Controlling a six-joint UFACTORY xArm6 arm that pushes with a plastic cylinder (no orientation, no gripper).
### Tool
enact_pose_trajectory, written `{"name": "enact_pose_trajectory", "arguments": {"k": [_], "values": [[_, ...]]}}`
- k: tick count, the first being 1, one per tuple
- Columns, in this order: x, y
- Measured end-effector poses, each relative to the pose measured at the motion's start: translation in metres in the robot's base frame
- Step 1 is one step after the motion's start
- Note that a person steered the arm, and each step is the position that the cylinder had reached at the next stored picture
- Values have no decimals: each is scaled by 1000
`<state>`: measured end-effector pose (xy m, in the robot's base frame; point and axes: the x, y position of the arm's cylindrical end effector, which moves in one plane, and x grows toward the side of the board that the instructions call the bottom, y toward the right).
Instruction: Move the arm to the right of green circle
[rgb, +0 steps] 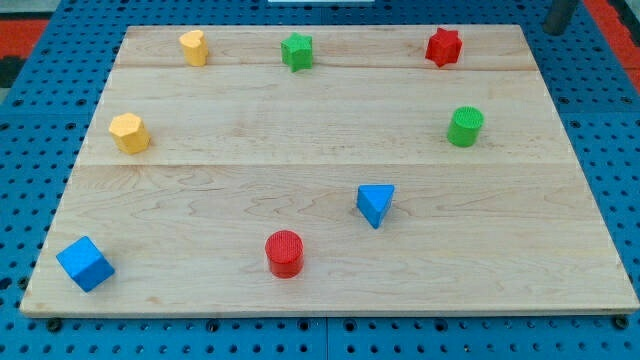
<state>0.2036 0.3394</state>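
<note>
The green circle (465, 126) is a short green cylinder standing on the wooden board (320, 150) at the view's right, in the middle band. My tip (556, 30) shows as a dark rod end at the view's top right corner, just beyond the board's top edge. It is above and to the right of the green circle, well apart from it, and touches no block.
A red star block (443, 46) and a green star block (297, 51) lie near the top edge, with a yellow block (194, 47) and a yellow hexagon (129, 132) at the left. A blue triangle (375, 204), a red cylinder (285, 253) and a blue cube (85, 264) lie lower down.
</note>
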Motion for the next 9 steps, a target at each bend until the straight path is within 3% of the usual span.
{"name": "enact_pose_trajectory", "arguments": {"k": [2,3,5,8,9], "values": [[5,-3],[42,-39],[141,-188],[189,-283],[189,-285]]}}
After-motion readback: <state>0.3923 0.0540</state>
